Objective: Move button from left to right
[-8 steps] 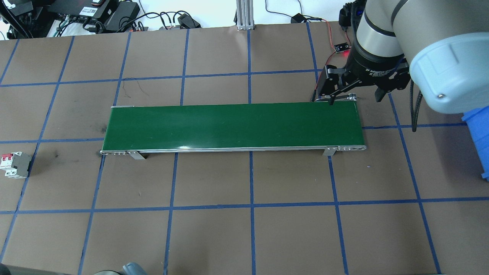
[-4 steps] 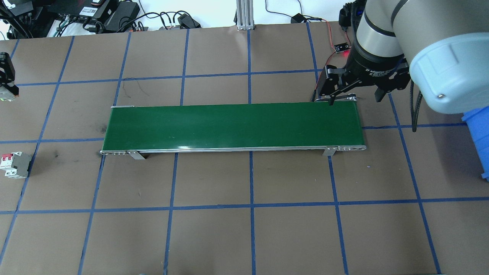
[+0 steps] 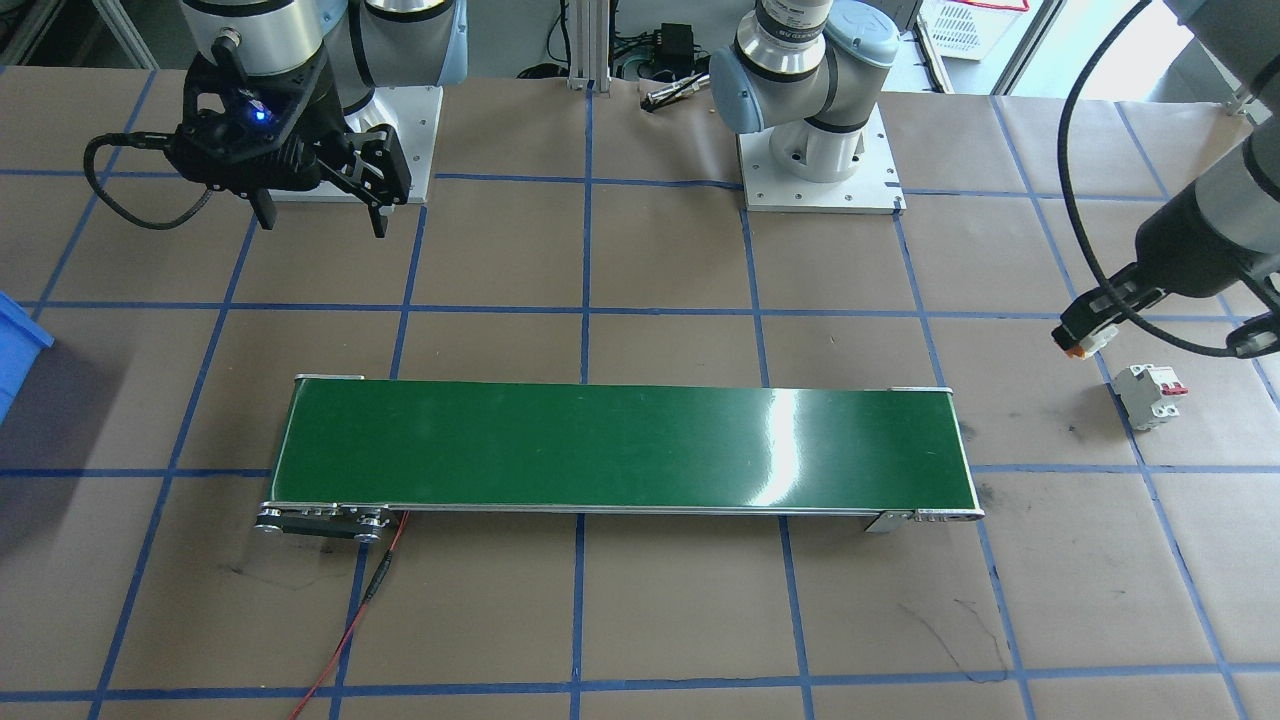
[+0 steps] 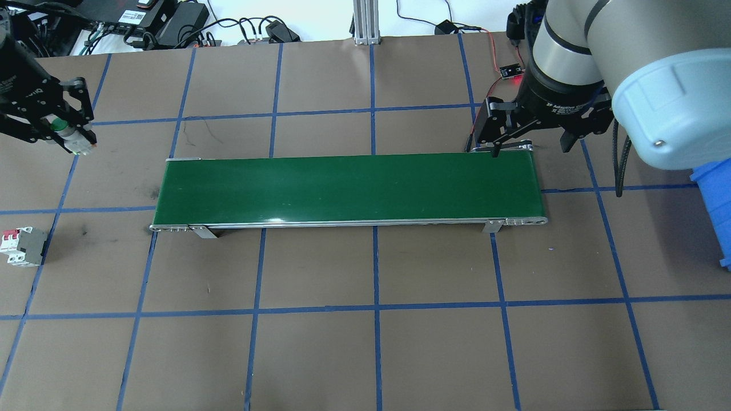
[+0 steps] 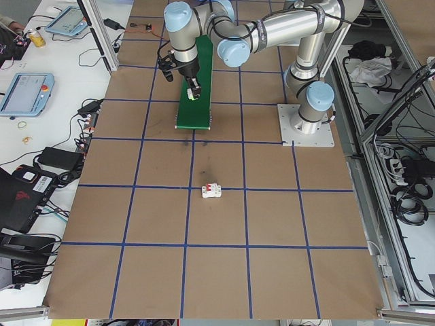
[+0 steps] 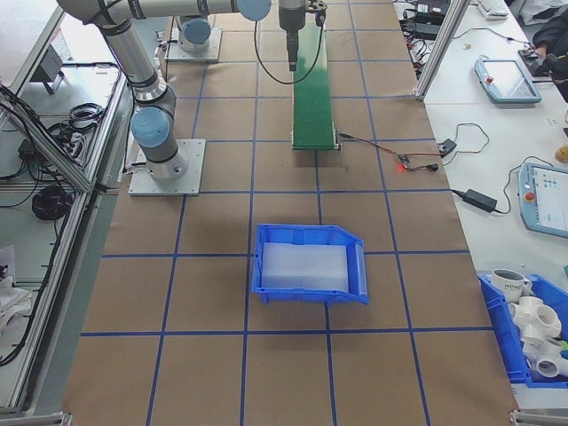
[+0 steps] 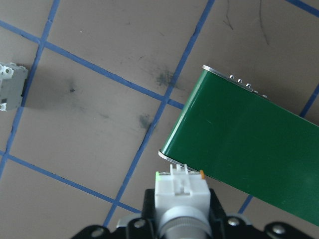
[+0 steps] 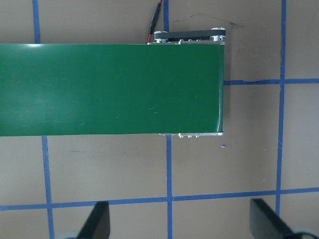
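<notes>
The button [image 4: 75, 141], with a green cap and white body, is held above the table off the left end of the green conveyor belt [image 4: 348, 188]. My left gripper [image 4: 65, 132] is shut on it. The front view shows the button's [image 3: 1080, 345] orange base poking out below that gripper [image 3: 1090, 328]. In the left wrist view its white body [image 7: 181, 191] sits just short of the belt's corner [image 7: 239, 144]. My right gripper [image 4: 531, 147] hangs open and empty over the far right end of the belt, its fingers [image 8: 97, 220] spread wide.
A white circuit breaker [image 4: 23, 246] with red levers lies on the table at the near left. A blue bin [image 6: 311, 266] stands off the belt's right end. Red wires and a small board [image 4: 510, 71] lie behind the right gripper.
My left gripper has come in from the left edge and moved right toward the belt's left end, carrying the button. The right arm has not moved.
</notes>
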`<state>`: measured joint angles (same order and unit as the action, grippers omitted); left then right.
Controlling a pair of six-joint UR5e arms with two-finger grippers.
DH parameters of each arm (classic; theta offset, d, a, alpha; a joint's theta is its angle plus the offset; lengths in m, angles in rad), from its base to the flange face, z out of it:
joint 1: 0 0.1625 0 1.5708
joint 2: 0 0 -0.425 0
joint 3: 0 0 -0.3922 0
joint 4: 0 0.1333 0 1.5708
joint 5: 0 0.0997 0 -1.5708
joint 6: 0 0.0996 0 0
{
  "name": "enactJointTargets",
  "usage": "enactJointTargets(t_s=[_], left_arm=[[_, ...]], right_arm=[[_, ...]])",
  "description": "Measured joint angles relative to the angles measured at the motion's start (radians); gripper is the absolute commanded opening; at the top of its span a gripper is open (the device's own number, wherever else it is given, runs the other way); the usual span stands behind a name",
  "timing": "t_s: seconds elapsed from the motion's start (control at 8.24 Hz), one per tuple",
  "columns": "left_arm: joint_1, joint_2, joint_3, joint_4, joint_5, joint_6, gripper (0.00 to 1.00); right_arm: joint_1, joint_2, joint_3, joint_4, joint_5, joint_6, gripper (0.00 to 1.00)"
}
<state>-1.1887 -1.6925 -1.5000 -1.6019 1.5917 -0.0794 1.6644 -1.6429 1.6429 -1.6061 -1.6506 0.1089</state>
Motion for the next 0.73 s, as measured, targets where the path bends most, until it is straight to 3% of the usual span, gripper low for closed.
enactJointTargets(t_s=[0.24,0.61,0.73], left_arm=[[-0.036,0.001,-0.045,0.006,-0.056,-0.129,0.1],[-0.073,-0.022,-0.073,0.067,-0.097,-0.368,0.11],[-0.078,-0.028,-0.087,0.103,-0.104,-0.491,0.16]], right_arm=[[0.0,0.0,0.0,0.0,0.0,0.0,1.0],[0.0,0.0,0.0,0.0,0.0,0.0,1.0],[0.0,0.0,0.0,0.0,0.0,0.0,1.0]])
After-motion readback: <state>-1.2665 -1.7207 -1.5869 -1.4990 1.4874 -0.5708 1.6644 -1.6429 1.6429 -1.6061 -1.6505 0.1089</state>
